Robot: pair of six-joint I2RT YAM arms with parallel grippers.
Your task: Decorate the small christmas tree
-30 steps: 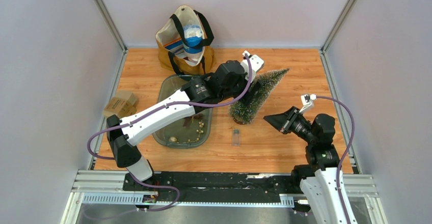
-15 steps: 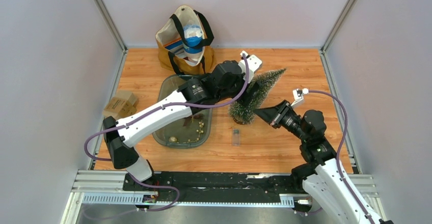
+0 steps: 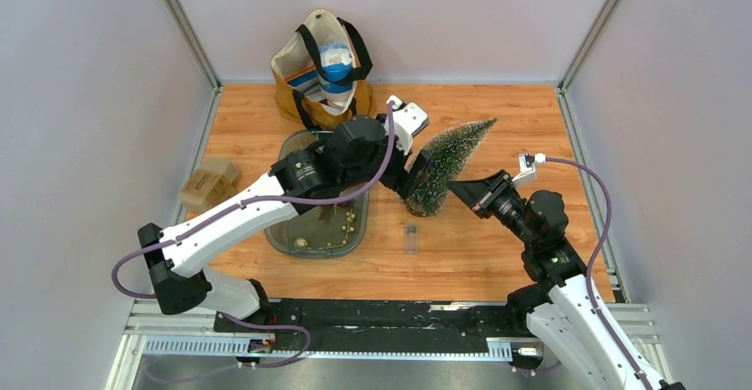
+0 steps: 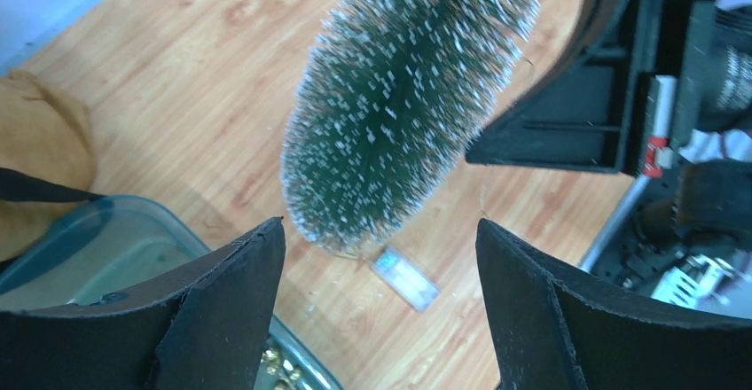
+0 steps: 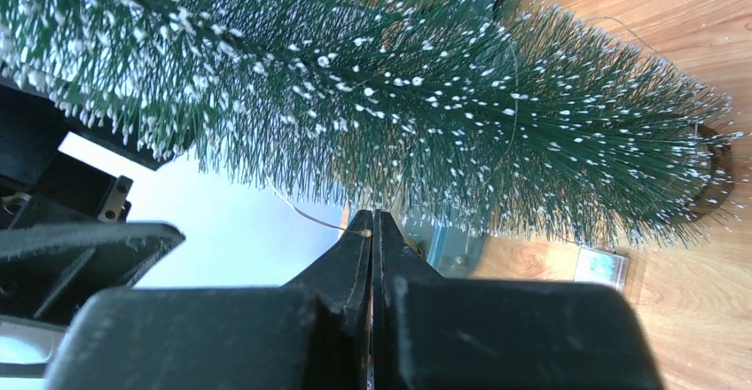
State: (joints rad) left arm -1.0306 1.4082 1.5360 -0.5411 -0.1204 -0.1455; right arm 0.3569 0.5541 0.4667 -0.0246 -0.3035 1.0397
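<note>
The small christmas tree (image 3: 448,161) is dark green with white tips; its base rests on the wooden table and its tip points to the back right. My left gripper (image 3: 411,180) is open just left of the base, touching nothing; the left wrist view has the tree (image 4: 408,97) beyond the wide jaws (image 4: 379,230). Against the tree's right side, my right gripper (image 3: 457,188) is shut on a thin light wire (image 5: 310,214) with a tiny bulb at the fingertips (image 5: 372,217). The wire runs up into the needles (image 5: 399,80).
A small clear battery box (image 3: 410,237) lies in front of the tree. The clear tray (image 3: 293,155) with gold beads (image 3: 348,223) sits under my left arm. A tote bag (image 3: 324,66) stands at the back and a cardboard box (image 3: 210,182) at the left edge.
My left gripper has drawn back left from the tree's middle to beside its base. My right gripper has risen slightly beside the tree. The tree's tip shifted slightly left.
</note>
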